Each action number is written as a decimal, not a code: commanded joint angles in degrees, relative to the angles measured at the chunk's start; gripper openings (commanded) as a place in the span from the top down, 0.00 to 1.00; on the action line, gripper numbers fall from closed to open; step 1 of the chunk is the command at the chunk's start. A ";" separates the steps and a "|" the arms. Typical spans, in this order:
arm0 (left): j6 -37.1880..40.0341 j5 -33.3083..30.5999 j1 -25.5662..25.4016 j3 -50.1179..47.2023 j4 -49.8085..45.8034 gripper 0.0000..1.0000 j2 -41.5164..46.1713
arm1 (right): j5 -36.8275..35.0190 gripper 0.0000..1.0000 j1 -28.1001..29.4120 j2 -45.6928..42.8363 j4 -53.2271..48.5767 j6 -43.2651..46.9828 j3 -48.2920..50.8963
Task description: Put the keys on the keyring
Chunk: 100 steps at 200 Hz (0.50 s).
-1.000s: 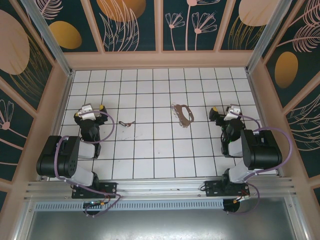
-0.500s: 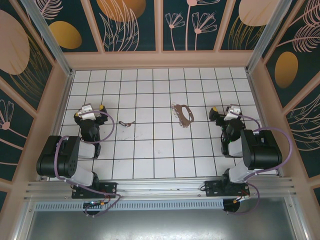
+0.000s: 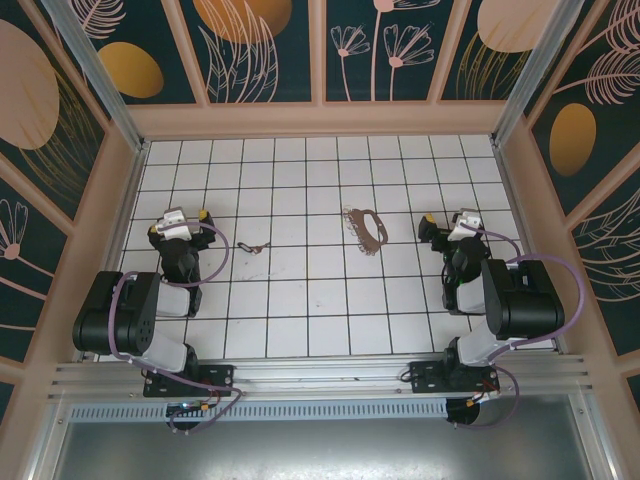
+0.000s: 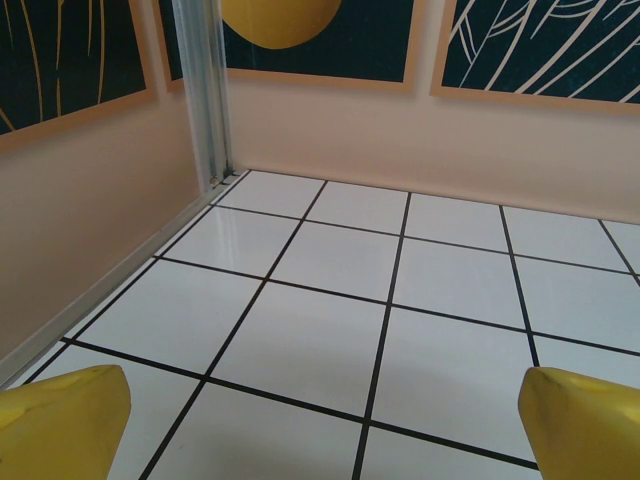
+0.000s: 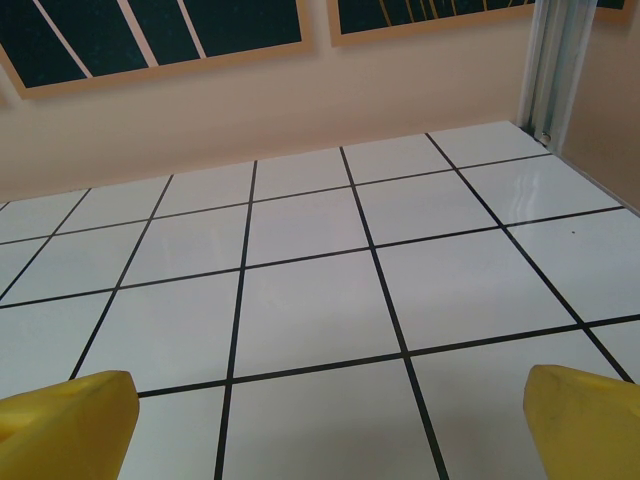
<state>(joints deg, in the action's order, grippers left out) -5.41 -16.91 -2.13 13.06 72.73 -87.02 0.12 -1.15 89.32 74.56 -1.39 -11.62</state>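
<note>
My left gripper (image 3: 178, 221) is spread wide over the left of the white tiled counter (image 3: 300, 180) and holds nothing. My right gripper (image 3: 452, 222) is just as wide and empty on the right. The keys (image 3: 253, 247) lie on the counter near my left gripper, toward the middle. The keyring (image 3: 366, 228) lies well apart from them, nearer my right gripper.

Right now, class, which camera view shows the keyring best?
The top view: the keyring lies whole on the tiles, near mid-table. The two wrist views face bare tiles and the walls beyond.
</note>
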 commanded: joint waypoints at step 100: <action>-0.48 0.38 0.27 -0.46 1.98 0.01 -0.08 | 1.29 0.01 -0.83 -0.01 0.70 0.46 -1.00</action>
<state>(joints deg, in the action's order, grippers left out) -5.39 -16.91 -2.13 13.06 72.71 -87.02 1.19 -1.56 89.32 74.56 -1.39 -11.62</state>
